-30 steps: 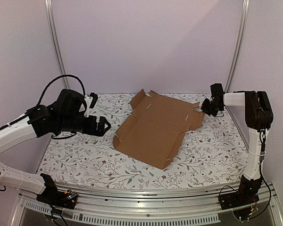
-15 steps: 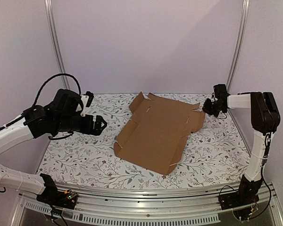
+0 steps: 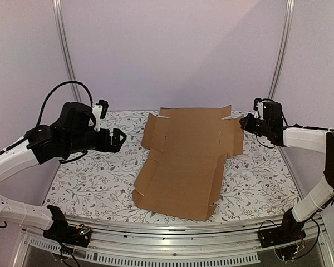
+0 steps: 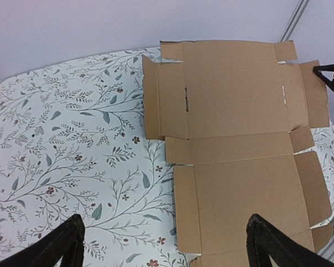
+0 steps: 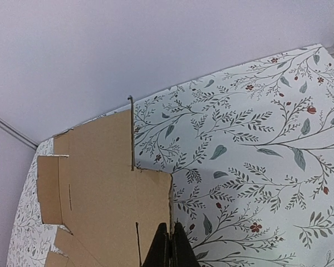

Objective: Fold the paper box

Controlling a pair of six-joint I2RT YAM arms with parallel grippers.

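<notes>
The table (image 3: 83,183), under its flowered cloth, carries the paper box (image 3: 183,158) about mid-width. It is unfolded, a die-cut sheet with its flaps spread and its far part lifted off the table by the right gripper. Its long axis runs near to far: one short end sits close to the near edge, and the wider end with the side flaps lies towards the back wall. The near corners curl up a little.

The left arm (image 3: 22,156) reaches in from the left, and the left gripper (image 3: 114,140) hangs above bare cloth beside the sheet's left edge without touching it. Its jaws are spread wide with nothing between them, and from its wrist the whole sheet (image 4: 239,139) lies ahead and to the right.

The right gripper (image 3: 246,123) is the one in contact. It sits at the far right of the sheet, and its fingertips (image 5: 168,247) are pressed together on the outer edge of the right side flap (image 5: 150,211). It seems to pinch that thin cardboard.

So the next fold most likely raises the whole far panel by this flap: the rest of the sheet lies to the left of the right gripper, and the crease runs left to right.
</notes>
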